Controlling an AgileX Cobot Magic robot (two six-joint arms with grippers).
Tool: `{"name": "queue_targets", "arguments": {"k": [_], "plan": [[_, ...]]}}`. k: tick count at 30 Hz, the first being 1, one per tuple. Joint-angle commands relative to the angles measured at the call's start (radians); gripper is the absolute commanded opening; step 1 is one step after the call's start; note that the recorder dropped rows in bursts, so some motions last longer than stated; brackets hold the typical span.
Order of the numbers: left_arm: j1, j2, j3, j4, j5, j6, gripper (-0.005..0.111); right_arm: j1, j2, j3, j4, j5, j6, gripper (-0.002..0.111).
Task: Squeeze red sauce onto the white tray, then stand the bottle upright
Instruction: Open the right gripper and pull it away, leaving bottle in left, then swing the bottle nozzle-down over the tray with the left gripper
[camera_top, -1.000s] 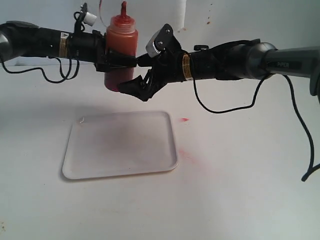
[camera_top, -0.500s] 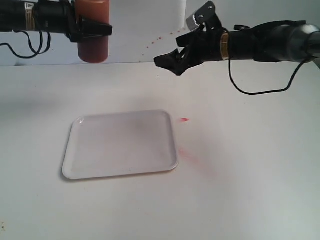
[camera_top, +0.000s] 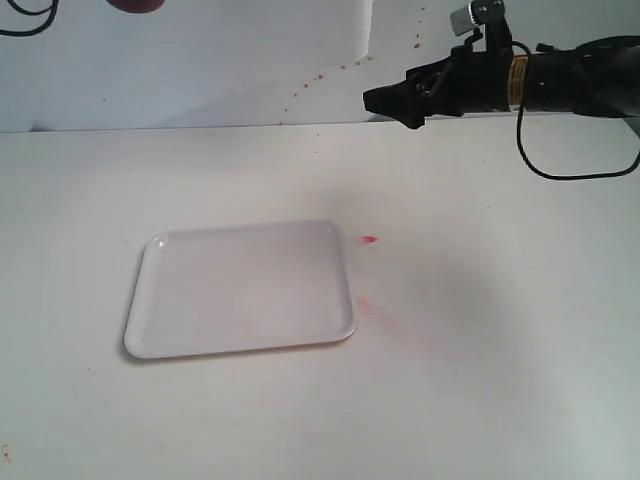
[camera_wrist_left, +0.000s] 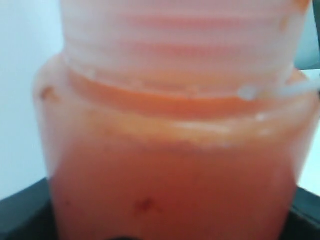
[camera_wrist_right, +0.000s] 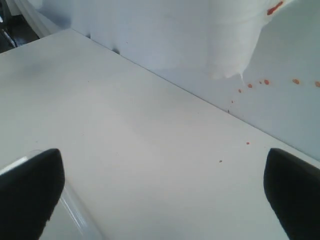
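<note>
Both arms have risen well above the white tray (camera_top: 140, 335) — left jaws clamp the bottle (camera_wrist_left: 170, 165) high beyond its far-left corner, right jaws gape empty. It lies bare: squeezing and standing upright both remain.

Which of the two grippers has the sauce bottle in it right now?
The left gripper: the bottle fills its wrist view, sitting between its dark jaws. The right gripper holds its fingers wide apart, only bare table between them.

text: none legible | bottle (camera_wrist_left: 170, 175): blurred, no print readable | right arm (camera_top: 570, 80): band markings too small to read
</note>
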Motion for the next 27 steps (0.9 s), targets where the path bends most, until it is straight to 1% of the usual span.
{"name": "queue_targets", "arguments": {"k": [1, 3, 7, 10, 16, 18, 21, 24, 25, 26, 27], "plan": [[0.0, -0.025, -0.003, -0.035, 0.03, -0.202, 0.0, -0.005, -0.009, -0.008, 0.018, -0.014, 0.005, 0.103], [0.0, -0.019, -0.003, -0.035, -0.022, -0.325, 0.0, -0.005, -0.009, -0.008, 0.028, -0.014, 0.005, 0.103], [0.004, -0.005, -0.003, -0.035, -0.249, -0.339, 0.0, -0.005, -0.009, -0.008, 0.028, -0.014, 0.005, 0.103], [0.004, -0.005, -0.003, -0.035, -0.365, -0.342, 0.0, -0.005, -0.009, -0.008, 0.028, -0.014, 0.005, 0.103], [0.004, -0.005, 0.009, -0.035, -0.375, -0.337, 0.0, -0.003, -0.003, -0.008, 0.021, -0.014, 0.023, 0.103], [0.004, -0.005, 0.02, -0.035, -0.321, -0.337, 0.0, -0.003, 0.002, -0.008, 0.021, -0.012, 0.023, 0.103], [-0.008, -0.005, 0.042, -0.035, -0.196, -0.337, 0.0, -0.003, 0.002, -0.008, 0.025, -0.01, 0.023, 0.103], [-0.04, -0.005, 0.06, -0.035, -0.021, -0.337, 0.0, -0.003, 0.002, -0.008, 0.027, -0.01, 0.023, 0.103], [-0.055, -0.005, 0.069, -0.035, 0.064, -0.336, 0.0, -0.003, 0.002, -0.008, 0.027, -0.01, 0.023, 0.103], [-0.071, -0.005, 0.071, -0.035, 0.115, -0.334, 0.0, -0.003, 0.002, -0.008, 0.027, -0.01, 0.023, 0.103], [-0.108, -0.005, 0.082, -0.035, 0.219, -0.32, 0.0, -0.003, 0.002, -0.008, 0.027, -0.01, 0.023, 0.103]]}}
